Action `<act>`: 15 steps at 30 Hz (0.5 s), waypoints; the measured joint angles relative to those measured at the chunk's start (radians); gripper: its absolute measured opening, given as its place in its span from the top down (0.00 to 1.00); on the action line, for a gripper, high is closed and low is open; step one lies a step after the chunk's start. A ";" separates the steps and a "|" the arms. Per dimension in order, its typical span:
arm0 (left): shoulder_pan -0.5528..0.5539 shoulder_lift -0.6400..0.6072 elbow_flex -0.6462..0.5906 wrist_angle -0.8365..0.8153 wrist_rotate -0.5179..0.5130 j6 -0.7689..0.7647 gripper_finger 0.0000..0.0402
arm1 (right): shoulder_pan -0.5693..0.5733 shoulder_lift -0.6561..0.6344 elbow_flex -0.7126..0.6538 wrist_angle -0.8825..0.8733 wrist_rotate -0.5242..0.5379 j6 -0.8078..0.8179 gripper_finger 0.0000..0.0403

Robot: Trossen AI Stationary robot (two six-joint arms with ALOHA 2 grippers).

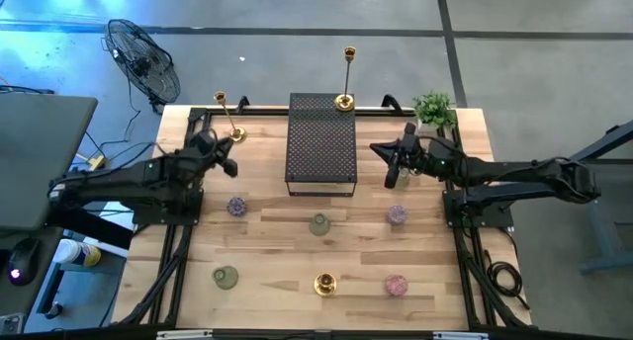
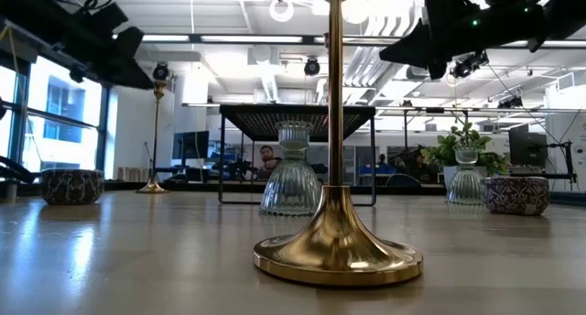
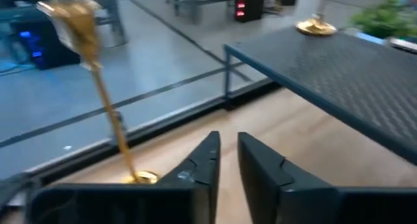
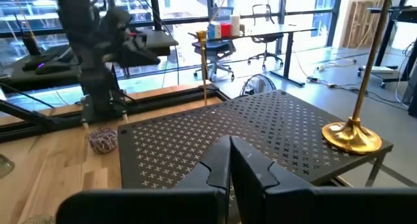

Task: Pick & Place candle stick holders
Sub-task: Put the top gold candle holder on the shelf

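Observation:
Three gold candlesticks show. One stands on its round base on the black mesh stand (image 1: 321,147), at its far edge (image 1: 344,101) (image 4: 355,133). One stands at the table's far left (image 1: 235,134) (image 3: 107,113). One stands near the front edge (image 1: 325,284) (image 2: 334,251). Purple cups (image 1: 236,207) (image 1: 397,214), a pink cup (image 1: 396,285) and pale green cups (image 1: 318,224) (image 1: 226,277) stand on the table. My left gripper (image 1: 227,164) (image 3: 228,146) hovers just near of the far-left candlestick, narrowly open and empty. My right gripper (image 1: 388,167) (image 4: 229,146) hovers at the stand's right side, shut and empty.
A small potted plant (image 1: 433,108) stands at the far right corner behind my right arm. Another ribbed glass cup shows in the low view (image 2: 467,182) near the plant. A fan (image 1: 143,58) stands on the floor beyond the far left corner.

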 joint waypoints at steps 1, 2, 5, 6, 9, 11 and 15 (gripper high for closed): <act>0.034 0.011 0.020 -0.009 0.014 0.000 0.83 | 0.004 0.000 0.000 0.000 0.000 -0.007 0.99; 0.073 0.019 0.033 -0.010 0.038 0.002 0.80 | 0.008 0.000 0.000 0.000 0.000 -0.011 1.00; 0.208 0.033 0.043 -0.006 0.167 0.009 0.71 | 0.019 0.000 0.000 0.000 0.000 -0.012 1.00; 0.256 0.038 0.042 -0.011 0.205 0.010 0.68 | 0.023 0.000 0.000 0.000 0.000 -0.016 0.99; 0.396 0.061 0.042 -0.002 0.268 0.011 0.62 | 0.036 0.000 0.000 0.000 0.000 -0.036 1.00; 0.479 0.085 0.042 0.029 0.316 0.011 0.58 | 0.038 0.000 0.000 0.000 -0.001 -0.037 1.00; 0.600 0.149 0.042 0.116 0.464 0.036 0.51 | 0.038 0.000 0.000 0.002 -0.001 -0.037 1.00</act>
